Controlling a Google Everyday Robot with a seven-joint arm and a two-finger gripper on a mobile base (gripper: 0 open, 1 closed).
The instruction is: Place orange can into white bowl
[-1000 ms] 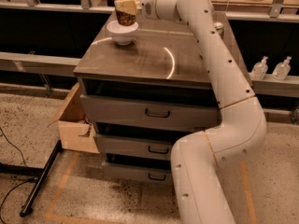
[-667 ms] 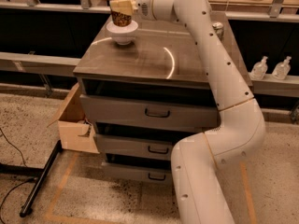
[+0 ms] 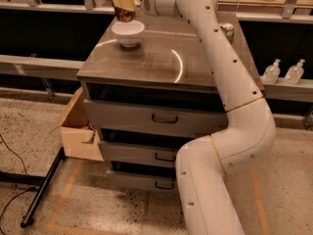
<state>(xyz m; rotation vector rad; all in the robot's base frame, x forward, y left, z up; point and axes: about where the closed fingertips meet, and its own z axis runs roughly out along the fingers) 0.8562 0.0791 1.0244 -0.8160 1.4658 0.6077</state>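
My tool (image 3: 123,1) is clamped on the orange can (image 3: 125,15), holding it upright over the white bowl (image 3: 128,33), which sits near the left edge of the tabletop (image 3: 161,62). Compared with a second ago the can has crept up a little and drifted slightly toward the left edge. Its base now hangs just above the rim instead of reaching down to it, and its top runs out of view. I judge the placing not yet done: the can is in the air, lined up roughly over the left half of the bowl, and needs to come down before I let go. The bowl is close to the left edge, so a nudge could push it off. To the right there is plenty of bare tabletop. The only other thing is a second can (image 3: 226,31) at the far right edge, well apart behind my arm.
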